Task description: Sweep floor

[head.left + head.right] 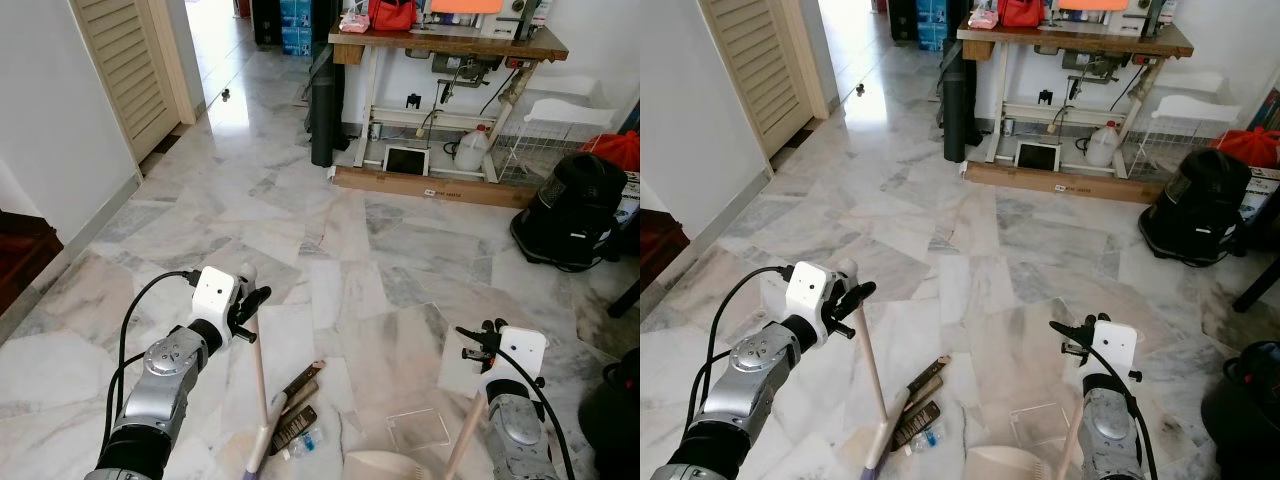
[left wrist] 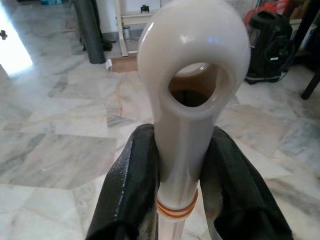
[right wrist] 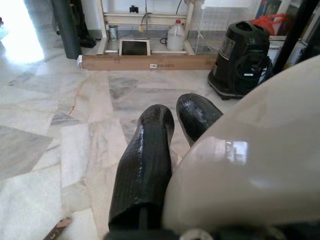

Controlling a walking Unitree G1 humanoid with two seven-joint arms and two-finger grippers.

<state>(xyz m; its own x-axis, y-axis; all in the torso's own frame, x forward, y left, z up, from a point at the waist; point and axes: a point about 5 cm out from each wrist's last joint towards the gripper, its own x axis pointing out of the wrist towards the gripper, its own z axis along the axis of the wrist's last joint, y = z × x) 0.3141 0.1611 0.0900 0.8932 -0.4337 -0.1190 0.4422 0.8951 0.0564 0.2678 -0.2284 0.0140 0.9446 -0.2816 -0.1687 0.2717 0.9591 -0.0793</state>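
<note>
- At the near edge of the head views, the left gripper (image 1: 250, 305) is clenched on the top of a pale broom handle (image 1: 258, 380). The handle runs down to the broom head (image 1: 872, 462) on the marble floor (image 1: 380, 250).
- The left wrist view shows the grip up close: two black fingers (image 2: 132, 185) press either side of the handle, just below its hanging loop (image 2: 194, 75) and above two orange bands.
- The right gripper (image 1: 478, 340) grasps a second pale handle (image 1: 462, 440) that slants down to a cream dustpan (image 1: 385, 466).
- In the right wrist view its fingers (image 3: 145, 160) wrap against the rounded cream handle end (image 3: 250, 170).
- Between broom and dustpan lies litter: brown strips (image 1: 298, 385), a small bottle (image 1: 305, 440) and a clear plastic sheet (image 1: 418, 428). Any print on them is too small to read.
- Beyond the litter, open floor stretches ahead.
- On the right edge stands a black vacuum cleaner (image 1: 575, 210).
- Farther off, a wooden tabletop (image 1: 445, 42) on a white frame carries a red bag (image 1: 392, 14). A tablet (image 1: 406, 160) and a white jug (image 1: 470, 152) sit beneath it. A dark roll (image 1: 323, 115) stands just beside the frame.
- Far left, a louvred door (image 1: 125, 70) flanks a bright doorway.
</note>
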